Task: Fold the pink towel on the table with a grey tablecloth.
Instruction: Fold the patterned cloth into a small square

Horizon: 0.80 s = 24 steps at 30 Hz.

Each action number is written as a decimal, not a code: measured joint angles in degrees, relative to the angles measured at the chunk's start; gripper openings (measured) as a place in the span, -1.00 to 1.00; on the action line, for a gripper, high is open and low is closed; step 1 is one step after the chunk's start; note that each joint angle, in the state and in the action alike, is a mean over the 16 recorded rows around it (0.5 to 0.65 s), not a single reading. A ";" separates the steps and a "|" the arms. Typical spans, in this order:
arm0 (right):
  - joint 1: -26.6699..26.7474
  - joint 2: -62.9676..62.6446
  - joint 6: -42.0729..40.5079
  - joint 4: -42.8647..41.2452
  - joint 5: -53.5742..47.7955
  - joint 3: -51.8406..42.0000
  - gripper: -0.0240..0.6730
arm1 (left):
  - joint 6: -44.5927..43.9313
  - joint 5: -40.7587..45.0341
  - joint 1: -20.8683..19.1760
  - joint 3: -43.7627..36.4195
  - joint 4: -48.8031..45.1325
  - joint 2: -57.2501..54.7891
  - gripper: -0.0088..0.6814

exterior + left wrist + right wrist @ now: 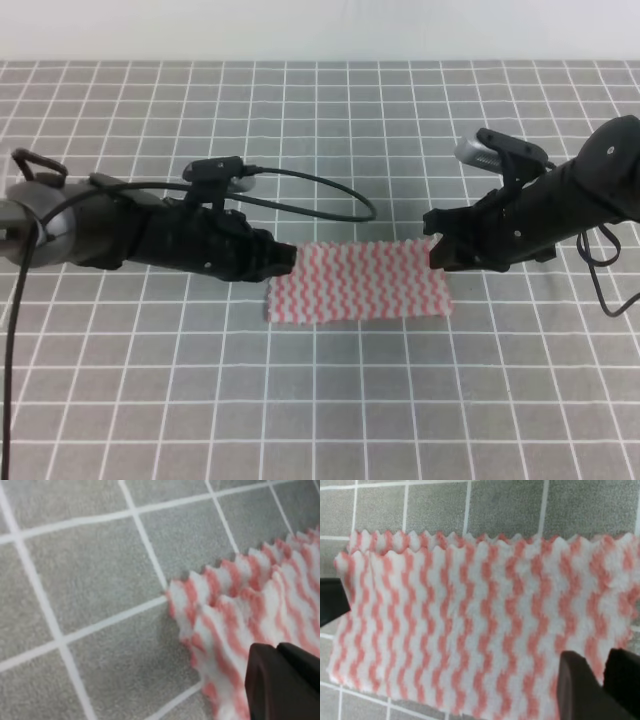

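Observation:
The pink towel (357, 283) lies flat on the table with a grey tablecloth (320, 400) as a wide rectangle. Two layers show at its zigzag edge in the wrist views (240, 595) (470, 620). My left gripper (285, 257) rests low at the towel's far left corner. Its dark jaws (282, 680) are pressed together over the cloth. My right gripper (437, 250) sits at the far right corner, and only a thin slit shows between its fingers (606, 685). No cloth is visibly pinched or lifted by either one.
The white-gridded grey cloth stretches on all sides of the towel. A black cable (330, 200) loops from the left arm over the table behind the towel. Another cable (610, 290) hangs from the right arm at the right edge.

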<state>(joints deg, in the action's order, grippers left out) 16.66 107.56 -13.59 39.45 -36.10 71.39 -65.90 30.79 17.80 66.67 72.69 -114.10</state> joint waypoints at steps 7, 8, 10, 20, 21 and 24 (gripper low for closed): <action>0.00 0.37 0.04 0.00 0.09 0.00 -0.90 | 0.94 -0.16 0.52 0.62 -1.24 -0.83 -0.97; -0.01 0.48 0.05 0.00 0.07 0.00 -0.90 | 1.03 -0.13 0.55 0.65 -1.35 -0.95 -0.97; -0.03 0.73 0.08 0.00 0.03 0.00 -0.90 | 1.20 -0.03 0.59 0.70 -1.49 -1.18 -0.97; -0.93 2.28 0.20 0.02 -0.43 0.00 -0.88 | 2.30 0.24 0.60 0.91 -2.93 -1.68 -0.97; -1.05 2.46 0.19 0.04 -0.42 0.00 -0.88 | 2.39 0.26 0.60 0.92 -3.12 -1.68 -0.97; -1.37 3.01 0.15 0.13 -0.25 0.00 -0.88 | 2.70 0.32 0.60 0.95 -3.69 -1.69 -0.97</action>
<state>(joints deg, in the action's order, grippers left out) 15.29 110.57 -13.43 39.58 -36.35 71.39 -63.19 31.11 18.40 67.62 69.01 -115.79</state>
